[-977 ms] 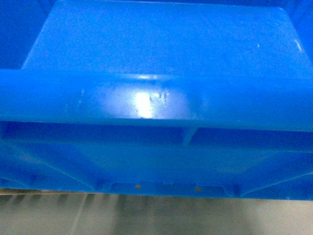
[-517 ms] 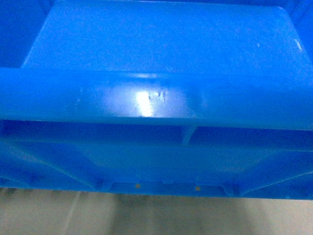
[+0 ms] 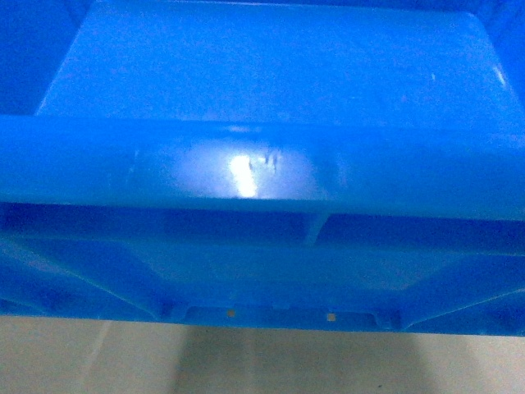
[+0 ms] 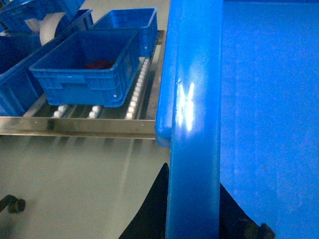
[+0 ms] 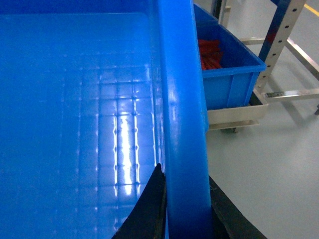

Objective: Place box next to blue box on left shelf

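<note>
We carry crate (image 3: 262, 90), left gripper (image 4: 192, 219) and right gripper (image 5: 184, 209) jaws clamped over opposite rims. Risks: rim slips; crate strikes smaller blue box (image 4: 87, 67) on roller rack (image 4: 142, 84); head view blocked.

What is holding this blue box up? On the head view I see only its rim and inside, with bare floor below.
Observer: Both grippers. On the left wrist view, the left gripper has a black finger on each side of the rim of the box.
Operator: And the other side?
Observer: It's the same there. The right gripper straddles the opposite rim.
Operator: Is the shelf anywhere near?
Observer: Yes. The left shelf shows ahead and to the left of the box's corner. Its white rollers carry a smaller blue box with something red inside.
</note>
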You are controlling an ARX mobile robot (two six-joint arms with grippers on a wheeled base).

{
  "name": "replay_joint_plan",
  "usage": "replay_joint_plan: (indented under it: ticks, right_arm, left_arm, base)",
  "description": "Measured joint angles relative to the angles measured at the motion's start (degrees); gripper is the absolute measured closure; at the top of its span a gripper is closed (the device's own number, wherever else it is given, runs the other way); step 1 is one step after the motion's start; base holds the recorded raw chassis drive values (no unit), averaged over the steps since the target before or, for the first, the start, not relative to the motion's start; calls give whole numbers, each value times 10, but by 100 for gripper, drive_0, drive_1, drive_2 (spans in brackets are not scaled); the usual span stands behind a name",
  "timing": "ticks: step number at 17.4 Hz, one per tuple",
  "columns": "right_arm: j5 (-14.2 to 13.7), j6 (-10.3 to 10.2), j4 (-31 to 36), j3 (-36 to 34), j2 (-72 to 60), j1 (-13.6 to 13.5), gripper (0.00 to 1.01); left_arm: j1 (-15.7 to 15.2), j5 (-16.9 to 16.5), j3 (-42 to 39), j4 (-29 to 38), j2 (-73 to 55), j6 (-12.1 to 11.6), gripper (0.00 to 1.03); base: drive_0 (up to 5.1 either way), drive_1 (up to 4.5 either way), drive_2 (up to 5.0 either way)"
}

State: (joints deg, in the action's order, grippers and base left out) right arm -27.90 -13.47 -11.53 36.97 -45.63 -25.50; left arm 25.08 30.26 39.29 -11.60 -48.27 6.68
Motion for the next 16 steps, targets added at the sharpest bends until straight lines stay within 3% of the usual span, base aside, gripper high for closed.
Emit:
replay_joint_plan:
  ticks: [16]
  right_arm:
    - [0,0,-1,-1,0,0,90]
  left_arm:
    - [0,0,-1,-2,-1,3,92]
  base:
    - [0,0,0]
